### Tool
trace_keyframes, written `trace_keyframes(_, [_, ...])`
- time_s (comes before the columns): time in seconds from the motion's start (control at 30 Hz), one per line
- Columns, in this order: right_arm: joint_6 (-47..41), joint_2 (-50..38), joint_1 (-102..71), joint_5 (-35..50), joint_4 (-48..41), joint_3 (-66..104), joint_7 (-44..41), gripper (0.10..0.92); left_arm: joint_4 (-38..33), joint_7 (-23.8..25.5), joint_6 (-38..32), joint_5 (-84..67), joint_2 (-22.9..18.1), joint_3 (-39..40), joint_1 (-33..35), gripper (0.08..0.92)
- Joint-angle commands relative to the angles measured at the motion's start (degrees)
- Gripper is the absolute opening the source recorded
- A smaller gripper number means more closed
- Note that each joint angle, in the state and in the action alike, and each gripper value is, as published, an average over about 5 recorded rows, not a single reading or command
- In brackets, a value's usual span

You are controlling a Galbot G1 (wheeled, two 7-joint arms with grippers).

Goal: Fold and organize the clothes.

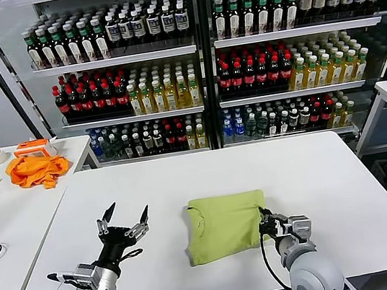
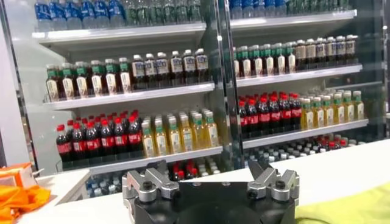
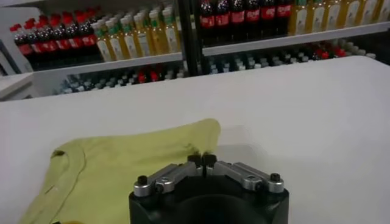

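Behind the white tabletop stand glass-fronted shelves filled with rows of bottles: dark cola with red caps, yellow drinks and green-capped ones, row above row.

The lime-green T-shirt lies folded into a rough square on the tabletop, toward its near edge, neckline turned to the robot's left.

The right end effector sits at the T-shirt's right edge, fingers pressed together; the right wrist view shows their tips pinching the cloth.

The left end effector is raised well to the left of the T-shirt, its fingers spread wide apart and gripping nothing.

Far left of the T-shirt, on a neighbouring table, lies an orange cloth.
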Motion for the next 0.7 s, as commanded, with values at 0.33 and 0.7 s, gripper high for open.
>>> trace_keyframes(0.33, [1.6, -2.0, -5.8, -5.4, 4.7, 8.8, -6.5, 0.380, 2.1, 0.6, -1.5, 4.0, -1.2, 1.3, -1.2, 0.823])
trace_keyframes(0.7, [15.4, -5.2, -3.1, -23.6, -3.0, 15.5, -17.4, 0.691, 4.7, 0.4, -0.3, 12.0, -2.6, 1.7, -4.2, 0.823])
